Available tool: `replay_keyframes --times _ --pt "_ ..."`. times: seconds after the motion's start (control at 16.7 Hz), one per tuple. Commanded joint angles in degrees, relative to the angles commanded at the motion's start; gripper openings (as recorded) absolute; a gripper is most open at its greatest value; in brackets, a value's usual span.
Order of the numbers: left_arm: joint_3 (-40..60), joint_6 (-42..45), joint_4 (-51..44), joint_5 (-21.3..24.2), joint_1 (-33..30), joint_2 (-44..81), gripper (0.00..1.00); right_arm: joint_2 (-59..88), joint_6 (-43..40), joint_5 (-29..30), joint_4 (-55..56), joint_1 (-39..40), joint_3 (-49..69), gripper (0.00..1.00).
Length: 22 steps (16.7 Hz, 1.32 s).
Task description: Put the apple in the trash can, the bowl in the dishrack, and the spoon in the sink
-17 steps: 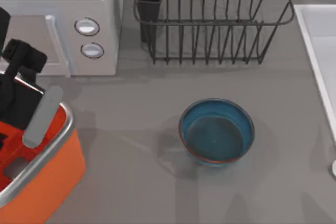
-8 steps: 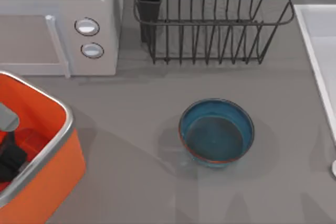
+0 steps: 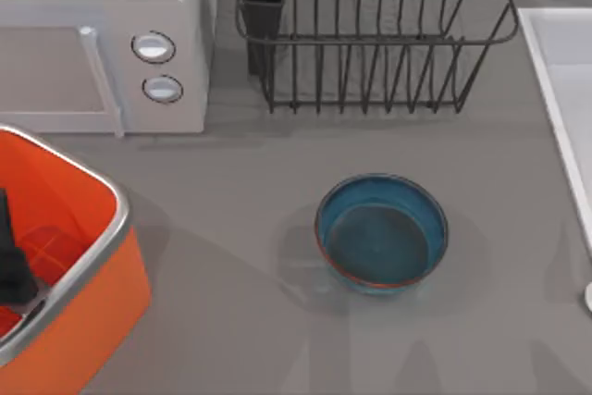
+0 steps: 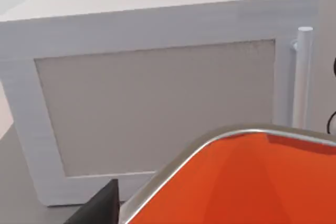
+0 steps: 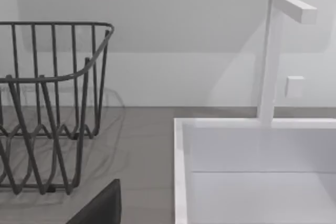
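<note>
Your left arm's dark end [image 3: 13, 261] sits at the far-left edge over the trash can [image 3: 102, 295], whose orange inside is where the apple belongs; you cannot tell from these views whether its pincer is open or closed, nor whether the apple lies inside. The bowl [image 3: 381, 233] stands upright on the table, near and apart from the dishrack [image 3: 370, 34], an easy lift away. The sink [image 3: 564, 80] waits at the right, with a pale rounded thing, perhaps the spoon [image 3: 588, 296], just beside it.
</note>
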Motion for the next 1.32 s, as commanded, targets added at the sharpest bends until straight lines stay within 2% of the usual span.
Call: replay_keyframes --times 0.24,0.6,0.78,1.02,1.32 --pt "-2.5 -5.1 1.6 0.5 0.2 -4.6 1.0 0.0 0.0 0.0 0.0 0.0 0.0 1.0" --pt "-2.5 -5.1 1.6 0.5 0.2 -4.6 1.0 0.0 0.0 0.0 0.0 0.0 0.0 1.0" --pt "-2.5 -5.1 1.6 0.5 0.2 -4.6 1.0 3.6 1.4 -0.2 -3.1 1.5 3.6 1.0" --pt "-2.5 -5.1 1.6 0.5 0.2 -4.6 1.0 16.9 5.9 -0.4 -13.3 5.8 16.6 1.0" --pt "-2.5 -5.1 1.6 0.5 0.2 -4.6 1.0 46.7 13.0 -0.1 -31.9 12.9 40.5 1.0"
